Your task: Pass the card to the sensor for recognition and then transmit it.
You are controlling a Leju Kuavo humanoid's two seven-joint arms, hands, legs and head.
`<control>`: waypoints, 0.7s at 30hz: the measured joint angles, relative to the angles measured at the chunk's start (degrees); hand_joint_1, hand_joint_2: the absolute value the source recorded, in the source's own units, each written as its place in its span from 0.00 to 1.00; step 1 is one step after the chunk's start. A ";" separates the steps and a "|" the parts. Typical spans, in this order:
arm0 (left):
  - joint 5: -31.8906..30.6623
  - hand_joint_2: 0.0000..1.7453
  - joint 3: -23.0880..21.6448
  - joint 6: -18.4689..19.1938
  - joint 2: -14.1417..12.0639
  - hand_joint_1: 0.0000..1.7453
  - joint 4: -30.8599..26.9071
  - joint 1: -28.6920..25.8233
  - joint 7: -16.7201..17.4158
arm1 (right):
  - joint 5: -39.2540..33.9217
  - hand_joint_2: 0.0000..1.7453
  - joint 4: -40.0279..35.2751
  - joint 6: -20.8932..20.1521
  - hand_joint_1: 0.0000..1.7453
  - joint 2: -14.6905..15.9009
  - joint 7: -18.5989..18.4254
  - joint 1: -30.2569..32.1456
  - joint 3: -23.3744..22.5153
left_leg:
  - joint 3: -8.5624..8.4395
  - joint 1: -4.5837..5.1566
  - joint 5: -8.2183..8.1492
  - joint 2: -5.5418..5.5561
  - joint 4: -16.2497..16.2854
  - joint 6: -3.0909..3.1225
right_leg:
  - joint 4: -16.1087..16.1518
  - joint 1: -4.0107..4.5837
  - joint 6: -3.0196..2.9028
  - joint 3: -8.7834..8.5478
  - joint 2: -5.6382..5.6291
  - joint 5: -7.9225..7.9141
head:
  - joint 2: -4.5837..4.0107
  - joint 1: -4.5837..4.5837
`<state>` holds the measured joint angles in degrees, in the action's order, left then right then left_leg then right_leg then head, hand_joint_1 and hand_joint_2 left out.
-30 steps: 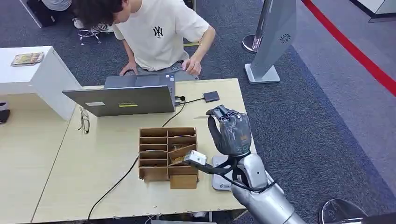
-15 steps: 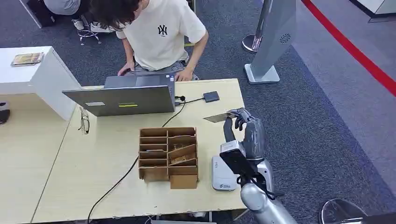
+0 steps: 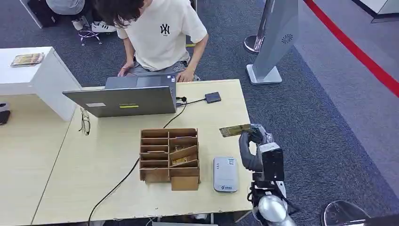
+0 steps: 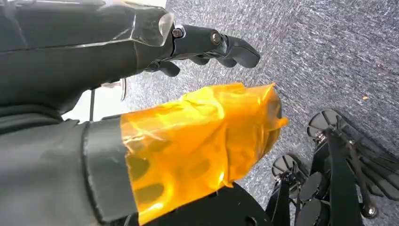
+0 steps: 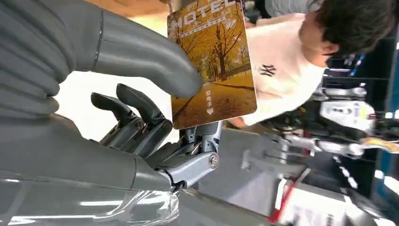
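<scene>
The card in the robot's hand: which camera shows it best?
The right wrist view: the card is close, its autumn-tree print plain, pinched by the right hand. The head view shows a small edge-on strip; the left wrist view looks at carpet.

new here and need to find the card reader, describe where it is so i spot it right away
Start at the light wooden table and find the brown compartment box near its front edge. The card reader lies flat just right of that box: a small white slab, apart from the dark little box by the laptop.

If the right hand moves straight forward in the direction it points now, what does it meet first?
The right hand, holding the card, points along the table's right edge. The path looks free; the small black device lies nearest, slightly leftward, though depth is unclear.
</scene>
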<state>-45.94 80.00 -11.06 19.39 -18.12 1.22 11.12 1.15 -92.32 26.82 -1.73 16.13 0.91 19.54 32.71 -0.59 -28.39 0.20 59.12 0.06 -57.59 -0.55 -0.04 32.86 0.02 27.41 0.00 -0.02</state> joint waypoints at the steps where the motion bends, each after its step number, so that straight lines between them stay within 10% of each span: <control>1: 0.09 0.00 0.00 -0.26 0.00 0.00 0.00 0.00 0.00 | -1.29 1.00 -0.02 -0.53 1.00 0.00 0.07 0.55 -0.13 | 0.00 0.00 0.00 -0.01 0.00 0.00 | 0.00 0.00 0.00 0.00 -0.01 0.00 | 0.00 0.00; 21: 0.68 0.00 0.33 -2.14 -0.13 0.00 1.42 0.13 0.18 | -18.49 1.00 2.36 -3.39 1.00 2.73 -0.72 8.57 0.18 | 0.00 0.01 -0.02 -0.02 0.00 0.00 | 0.01 -0.01 0.01 0.00 -0.02 0.01 | 0.00 0.02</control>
<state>-45.27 80.32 -13.20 19.26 -16.70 1.35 11.30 -17.33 -89.96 23.43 1.01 15.41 9.49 19.72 32.71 -0.58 -28.41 0.18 59.12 0.06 -57.58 -0.55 -0.04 32.87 0.01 27.42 0.00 0.00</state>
